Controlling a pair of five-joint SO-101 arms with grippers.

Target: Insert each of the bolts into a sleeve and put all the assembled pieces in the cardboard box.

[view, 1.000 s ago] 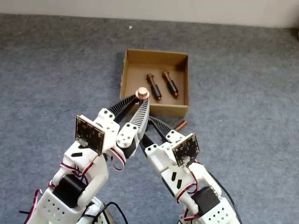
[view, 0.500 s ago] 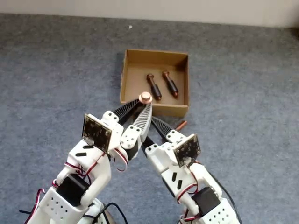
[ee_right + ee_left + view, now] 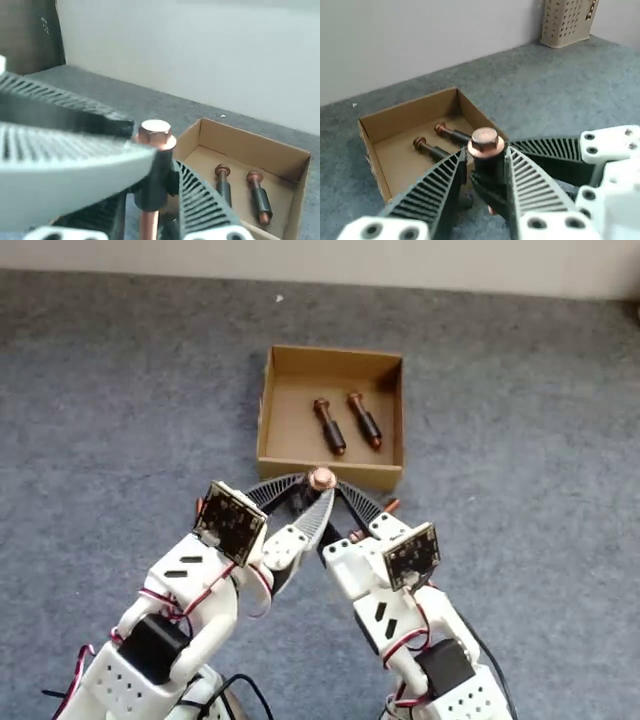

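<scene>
Black ribbed fingers (image 3: 440,180) of the left gripper (image 3: 485,162) are opening around the sleeve (image 3: 152,182) just under the copper head of the bolt (image 3: 485,141). The right gripper (image 3: 152,205) appears to be pinching the same sleeve lower down. In the high view both are meeting mid-frame, just below the cardboard box's (image 3: 332,356) lower wall. One assembled piece (image 3: 329,426) and a second assembled piece (image 3: 364,420) are lying inside, and this third looks joined but is waiting outside. A loose bolt (image 3: 388,506), apparently bare, is lying on the carpet (image 3: 120,390) to the right. The box's left half is offering room, though the lower wall is needing clearance.
</scene>
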